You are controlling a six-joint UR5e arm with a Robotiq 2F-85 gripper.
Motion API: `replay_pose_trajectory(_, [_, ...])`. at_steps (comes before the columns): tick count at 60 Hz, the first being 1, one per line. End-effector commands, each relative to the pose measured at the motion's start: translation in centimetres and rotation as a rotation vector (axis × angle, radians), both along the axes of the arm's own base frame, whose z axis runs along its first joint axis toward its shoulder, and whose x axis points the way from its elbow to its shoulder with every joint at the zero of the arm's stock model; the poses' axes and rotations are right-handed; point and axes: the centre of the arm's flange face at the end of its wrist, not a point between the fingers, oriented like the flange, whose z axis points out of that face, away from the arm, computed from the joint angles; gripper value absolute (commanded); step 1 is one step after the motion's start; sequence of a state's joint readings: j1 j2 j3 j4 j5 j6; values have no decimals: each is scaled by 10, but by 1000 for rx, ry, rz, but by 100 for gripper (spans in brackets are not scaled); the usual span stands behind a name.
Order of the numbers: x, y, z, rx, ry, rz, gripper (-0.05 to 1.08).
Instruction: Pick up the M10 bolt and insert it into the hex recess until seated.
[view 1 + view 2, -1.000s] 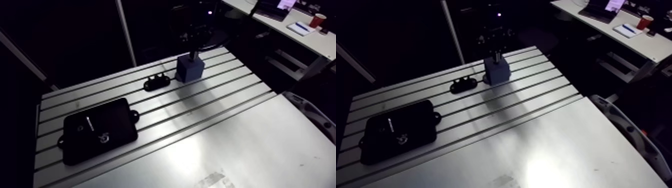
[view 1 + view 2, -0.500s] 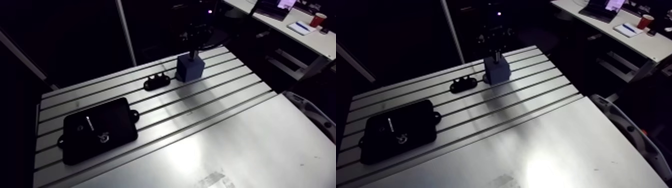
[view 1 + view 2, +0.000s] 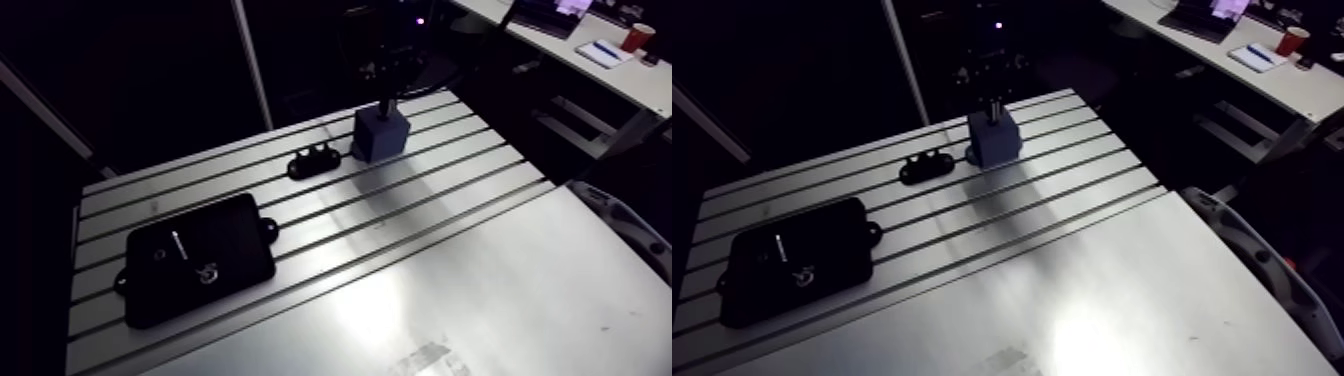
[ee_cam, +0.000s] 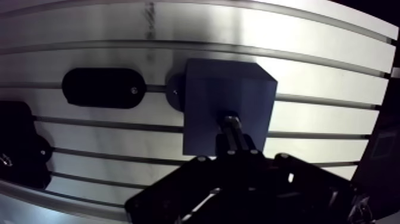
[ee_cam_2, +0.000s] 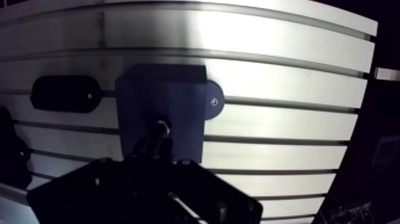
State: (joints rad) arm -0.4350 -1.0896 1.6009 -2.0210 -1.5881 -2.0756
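Note:
A blue block (image 3: 380,135) stands at the far side of the slotted table (image 3: 450,200), and the hex recess is in its top face. In the wrist view the block (image 4: 214,95) lies straight under my gripper (image 4: 235,152). The gripper is shut on the M10 bolt (image 4: 233,127), a metallic bolt held by its shank with its hex head down at the block's top face (image 5: 159,128). How deep the bolt sits is hidden. In the arm view the gripper (image 3: 385,88) hangs dark just above the block.
A small black oval fixture (image 3: 313,160) lies left of the block; in the wrist view this fixture (image 4: 101,87) is beside it. A flat black case (image 3: 198,258) rests at the near left. A smooth plate (image 3: 480,300) covers the table's near right.

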Motion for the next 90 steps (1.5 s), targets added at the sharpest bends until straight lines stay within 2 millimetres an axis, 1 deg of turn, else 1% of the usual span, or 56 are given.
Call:
replay_pose_trajectory(1, [-1,0,-1,-2,0,3,97])
replay_pose_trajectory(90, [-2,0,-9,-7,-8,7,97])
